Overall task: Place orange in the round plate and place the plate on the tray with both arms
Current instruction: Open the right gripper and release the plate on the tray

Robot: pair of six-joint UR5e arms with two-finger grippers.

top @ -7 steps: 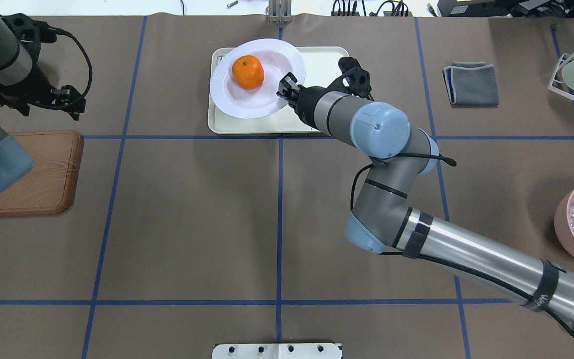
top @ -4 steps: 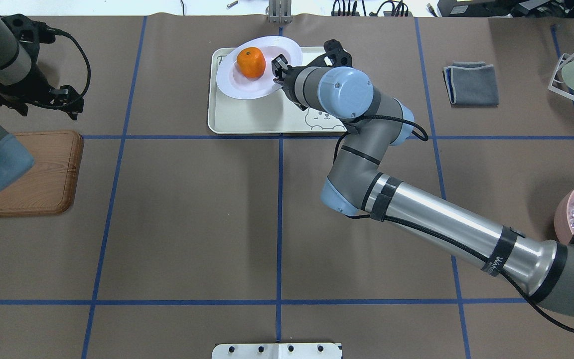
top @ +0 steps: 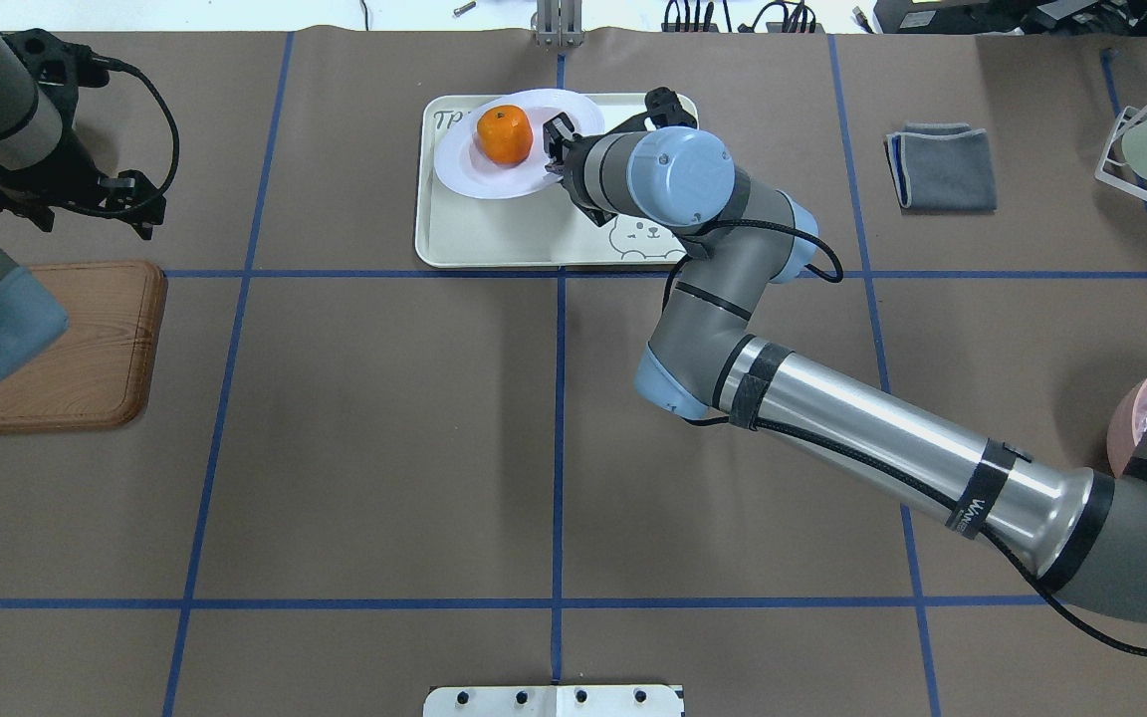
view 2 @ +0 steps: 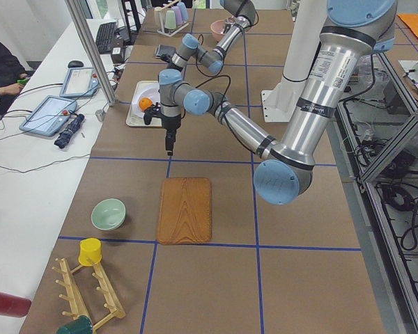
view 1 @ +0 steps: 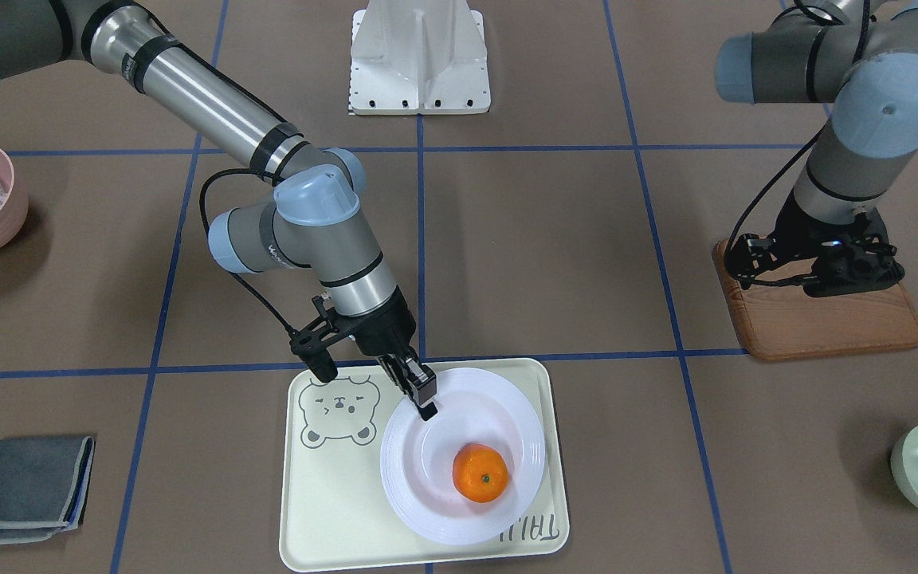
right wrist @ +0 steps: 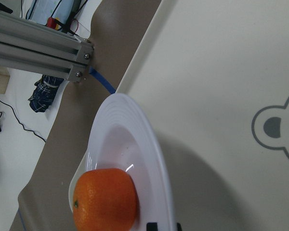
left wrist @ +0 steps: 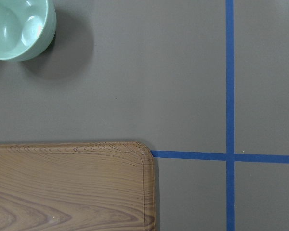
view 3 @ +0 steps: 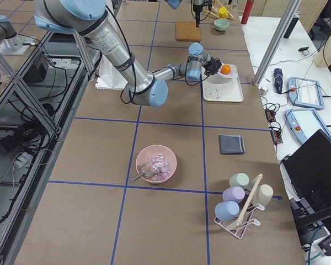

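Exterior front-facing view shows the right gripper [view 1: 425, 406] clenched on the rim of the round plate [view 1: 435, 510], at about 11 o'clock of the plate. The orange [view 1: 480, 473] lies in the sunken centre, a little toward 4 o'clock. The plate is over the tray [view 1: 331, 518], in its 3 o'clock half, and the bear drawing [view 1: 339, 410] at 10 o'clock is uncovered. In the right wrist view a wide shadow lies under the plate, so I judge that the held side is not yet flat on the tray. To do this step well, the gripper should go down slowly and keep the plate level, so that the orange does not roll, and let go only when the plate rests fully. The left gripper [view 1: 821, 267] hangs above the wooden board [view 1: 833, 331]; its jaws are apart.
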